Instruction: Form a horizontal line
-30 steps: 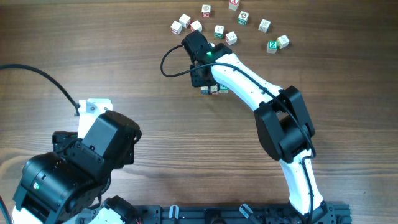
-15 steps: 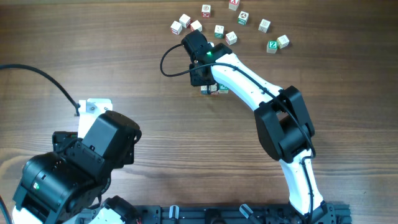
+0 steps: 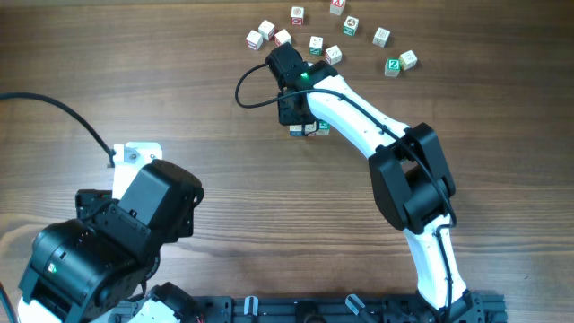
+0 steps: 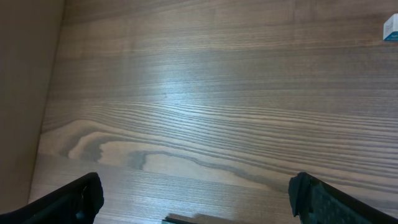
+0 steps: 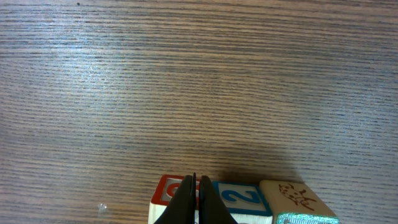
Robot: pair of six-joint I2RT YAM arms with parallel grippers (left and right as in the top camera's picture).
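Observation:
Three small wooden cubes lie side by side in a row in the right wrist view: a red-printed cube [image 5: 169,191], a blue-printed cube [image 5: 241,198] with a 2 on it, and a green-edged cube [image 5: 295,199] with a dog picture. In the overhead view the row [image 3: 309,129] peeks out from under the right arm. My right gripper [image 5: 194,199] is shut, empty, its fingertips over the seam between the red and blue cubes. My left gripper [image 4: 193,196] is open and empty over bare wood at the near left.
Several loose alphabet cubes [image 3: 316,44] lie scattered at the far edge, from a white one [image 3: 254,39] to a green Z cube [image 3: 393,65]. A black cable [image 3: 54,106] runs across the left side. A white block's corner [image 4: 390,28] shows in the left wrist view.
My right gripper has shifted very slightly to the right over the cubes. The left arm has not moved.

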